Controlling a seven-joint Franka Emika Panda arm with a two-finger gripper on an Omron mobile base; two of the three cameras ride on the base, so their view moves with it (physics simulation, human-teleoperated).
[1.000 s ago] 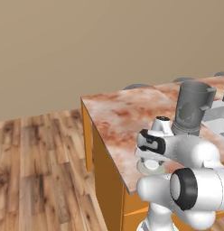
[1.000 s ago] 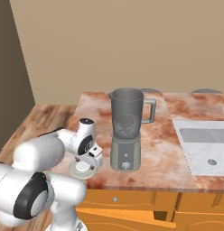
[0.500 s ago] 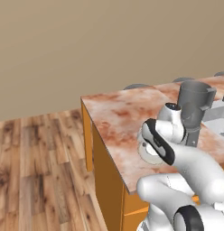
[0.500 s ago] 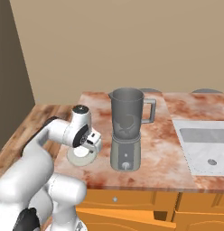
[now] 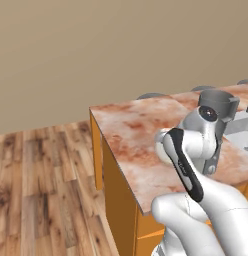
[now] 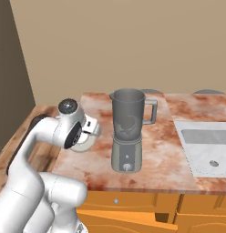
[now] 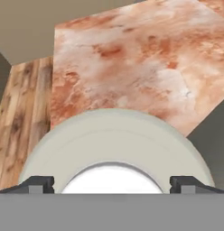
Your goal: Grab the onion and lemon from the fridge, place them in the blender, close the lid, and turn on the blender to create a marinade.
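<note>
Here, gripper (image 7: 112,185): jaws spread wide, one tip at each edge of the lid (image 7: 114,144).
Lid: lifted off marbled counter (image 6: 156,150).
Blender (image 6: 128,129): just beside, uncovered.

The left base view sits behind the arm to its left, looking forward and down across the worktop (image 5: 141,130) corner, with wooden floor (image 5: 41,190) and beige wall beyond; the arm rises near at lower right, partly covering the blender (image 5: 218,102). The right base view looks from behind on the right, facing the same worktop (image 6: 165,150) with the blender (image 6: 127,129) mid-frame and a sink (image 6: 206,145) at right. Both share the worktop, blender and arm. The hand view looks along the end effector, very near the lid (image 7: 114,144), with worktop (image 7: 132,63) and floor beyond
</note>
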